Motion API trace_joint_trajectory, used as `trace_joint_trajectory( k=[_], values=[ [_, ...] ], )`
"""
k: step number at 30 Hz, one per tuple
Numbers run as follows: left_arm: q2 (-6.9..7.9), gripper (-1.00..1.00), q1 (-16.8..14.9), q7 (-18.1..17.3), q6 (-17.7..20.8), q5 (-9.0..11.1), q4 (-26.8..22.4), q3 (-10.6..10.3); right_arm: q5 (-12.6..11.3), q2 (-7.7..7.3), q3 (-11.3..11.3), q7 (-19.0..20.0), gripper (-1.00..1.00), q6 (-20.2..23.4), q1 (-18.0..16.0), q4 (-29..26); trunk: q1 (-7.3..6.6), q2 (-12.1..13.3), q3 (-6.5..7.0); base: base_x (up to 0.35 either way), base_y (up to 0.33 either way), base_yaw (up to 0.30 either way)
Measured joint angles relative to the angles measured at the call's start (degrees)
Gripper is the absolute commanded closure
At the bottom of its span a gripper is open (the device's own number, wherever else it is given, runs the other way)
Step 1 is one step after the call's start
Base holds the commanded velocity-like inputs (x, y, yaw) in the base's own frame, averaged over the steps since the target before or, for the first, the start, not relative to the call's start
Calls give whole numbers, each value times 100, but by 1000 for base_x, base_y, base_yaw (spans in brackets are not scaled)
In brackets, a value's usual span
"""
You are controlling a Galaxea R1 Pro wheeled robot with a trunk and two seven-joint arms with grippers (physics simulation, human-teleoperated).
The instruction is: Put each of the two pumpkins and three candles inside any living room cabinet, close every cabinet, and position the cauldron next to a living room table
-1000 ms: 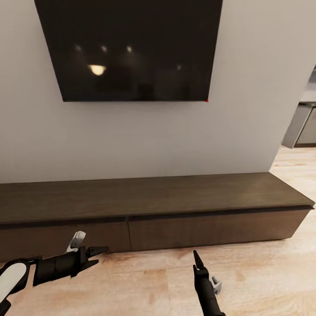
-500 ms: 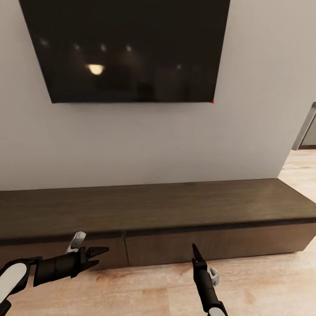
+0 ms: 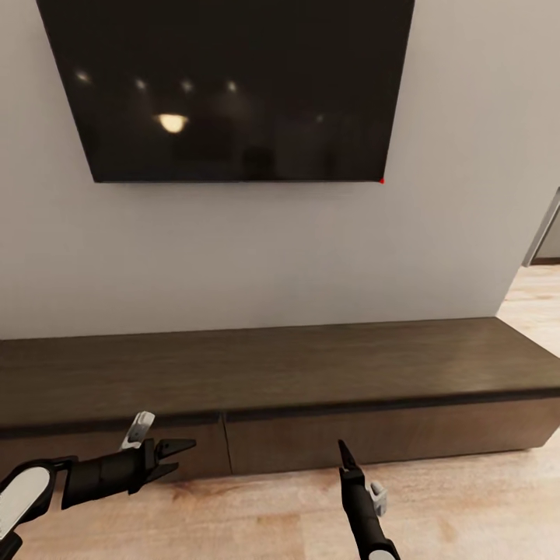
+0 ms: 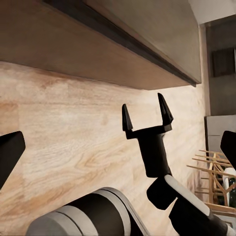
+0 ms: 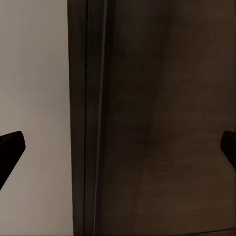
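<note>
We face the shut cabinet (image 3: 311,373), both hands empty.
Left gripper (image 3: 175,457) and right gripper (image 3: 343,455) jaws spread open near its fronts; next we likely pull a front open. Pumpkins, candles elsewhere.

Light wood plank floor (image 3: 467,498), long dark-brown cabinet (image 3: 311,365) standing on it against the wall

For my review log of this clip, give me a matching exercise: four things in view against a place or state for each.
Things:
1. cabinet
2. television
3. left claw
4. right claw

Places or states:
A. mounted on the wall
B. open, pointing at the cabinet front
C. closed fronts, along the wall's foot
D. open, low near the left front

Pairs: 1-C, 2-A, 3-D, 4-B
</note>
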Motion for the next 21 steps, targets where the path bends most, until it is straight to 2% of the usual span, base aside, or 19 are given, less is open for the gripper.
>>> trace_joint_trajectory(
  k=[21],
  values=[
    [-9, -100, 0, 0, 0, 2, -4, -152, 10, 0, 0, 91, -100, -9, -2, -2, 1, 0, 0, 91, 34, 0]
  ],
)
